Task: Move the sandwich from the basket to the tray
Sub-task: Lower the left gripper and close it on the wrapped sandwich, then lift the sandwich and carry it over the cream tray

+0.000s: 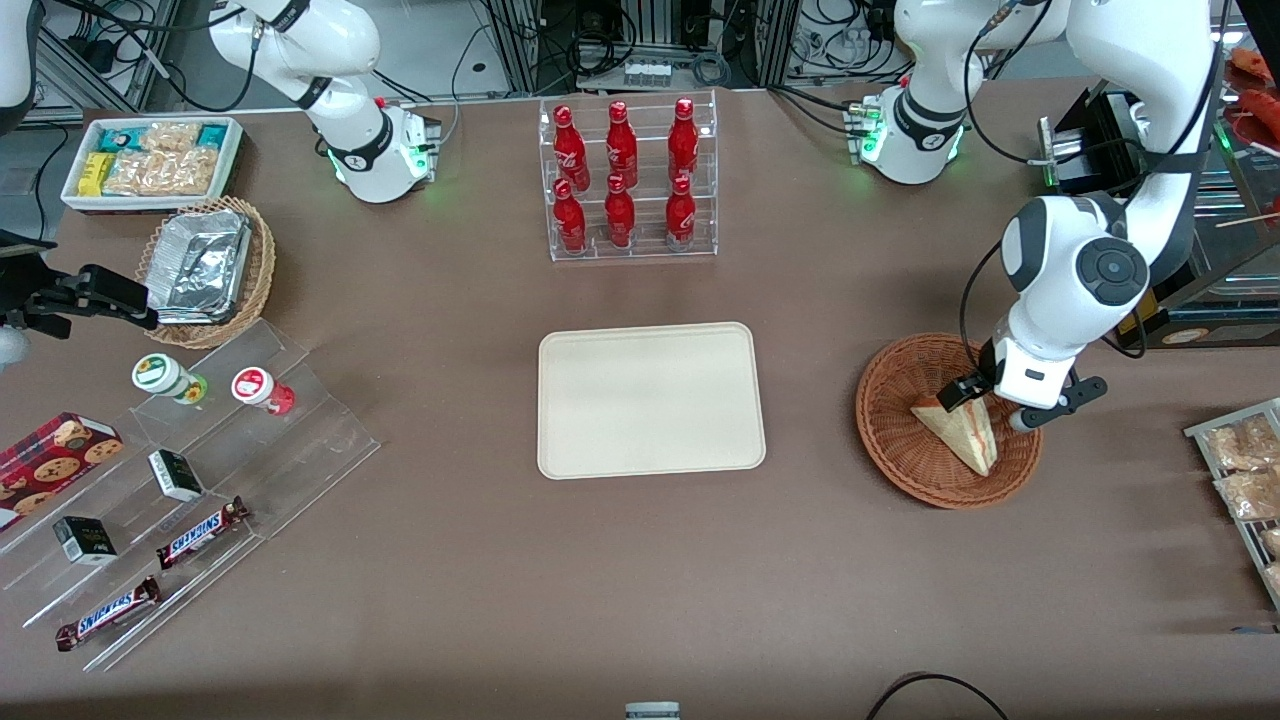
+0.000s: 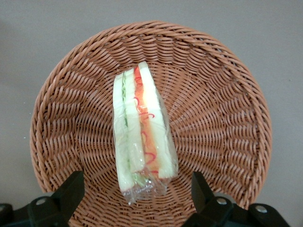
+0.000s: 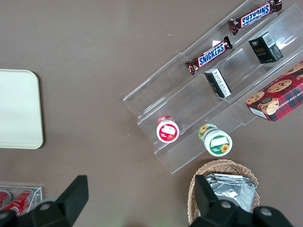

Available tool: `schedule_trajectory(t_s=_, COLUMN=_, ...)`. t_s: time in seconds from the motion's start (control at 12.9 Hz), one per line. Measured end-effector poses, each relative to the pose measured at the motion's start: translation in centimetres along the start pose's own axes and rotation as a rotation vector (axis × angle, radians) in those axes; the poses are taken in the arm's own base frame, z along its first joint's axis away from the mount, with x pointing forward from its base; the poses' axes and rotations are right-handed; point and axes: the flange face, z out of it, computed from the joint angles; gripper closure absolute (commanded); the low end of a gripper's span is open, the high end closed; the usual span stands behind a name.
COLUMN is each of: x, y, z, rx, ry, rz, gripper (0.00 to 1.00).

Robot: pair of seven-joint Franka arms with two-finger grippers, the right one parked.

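The front view looks steeply down over the whole brown counter (image 1: 640, 560). The left wrist view hangs close above the round reddish-brown wicker basket (image 2: 222, 118) (shared with the front view (image 1: 890, 420)), its gripper (image 2: 137, 191) open-fingered.

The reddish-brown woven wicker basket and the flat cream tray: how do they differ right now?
The reddish-brown woven wicker basket is round and bowl-shaped; the flat cream tray is rectangular with rounded corners and a low rim. The basket holds the wrapped triangular sandwich; the tray holds nothing. The open gripper hangs over the basket, its fingers either side of the sandwich, not over the tray. Both rest on the brown table.
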Motion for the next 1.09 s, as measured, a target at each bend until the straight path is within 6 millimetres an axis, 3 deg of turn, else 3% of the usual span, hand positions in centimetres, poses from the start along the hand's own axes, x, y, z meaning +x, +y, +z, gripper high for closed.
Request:
schedule_trajectory(t_s=0.39, x=0.2, y=-0.6, z=3.1, rx=-0.009, ry=0.013, rz=-0.021, gripper=0.01)
schedule_trajectory(t_s=0.47, x=0.3, y=-0.6, z=3.4, rx=-0.01, ry=0.014, rz=-0.023, gripper=0.1)
schedule_trajectory(t_s=0.62, x=0.3, y=-0.7, z=3.7, rx=-0.011, ry=0.015, rz=-0.044, gripper=0.66)
schedule_trajectory(t_s=0.7, x=0.3, y=-0.6, z=3.7, rx=-0.012, ry=0.017, rz=-0.059, gripper=0.89)
schedule_trajectory(t_s=0.78, x=0.4, y=-0.6, z=3.7, rx=-0.013, ry=0.019, rz=-0.066, gripper=1.0)
schedule_trajectory(t_s=1.09, x=0.5, y=-0.2, z=3.4, rx=-0.018, ry=0.026, rz=-0.076, gripper=1.0)
